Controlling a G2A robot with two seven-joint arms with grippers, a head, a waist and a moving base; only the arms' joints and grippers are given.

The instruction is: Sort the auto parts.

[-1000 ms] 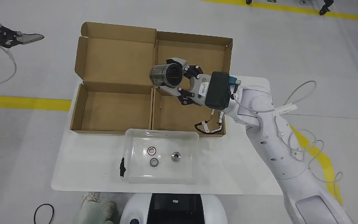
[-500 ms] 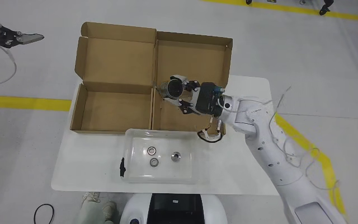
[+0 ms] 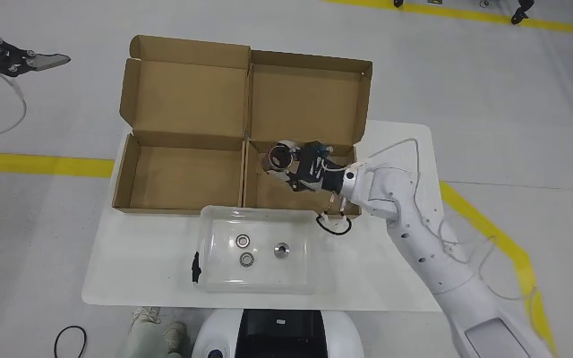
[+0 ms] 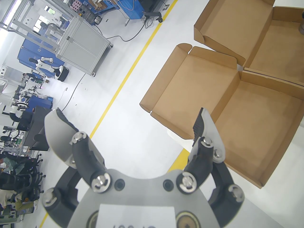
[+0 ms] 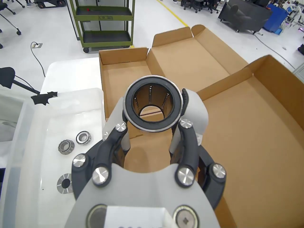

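My right claw [image 3: 294, 166] gripped one cylindrical bearing [image 3: 278, 157] at frame centre, over the right one of two cardboard boxes [image 3: 309, 89]. My left claw [image 3: 36, 61] gaped open, upper left. One clear bin [image 3: 215, 264] held two small bearing rings [image 3: 243, 240] and one disc [image 3: 281, 251].

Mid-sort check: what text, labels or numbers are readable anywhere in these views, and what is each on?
No text reads in full.
Left label, on the base of the left gripper: cut off by the picture's edge, unreadable.
Right label, on the base of the right gripper: cut off, unreadable.
Plate on the green cart: too small to read.
Cardboard boxes and the held bearing: no print seen.
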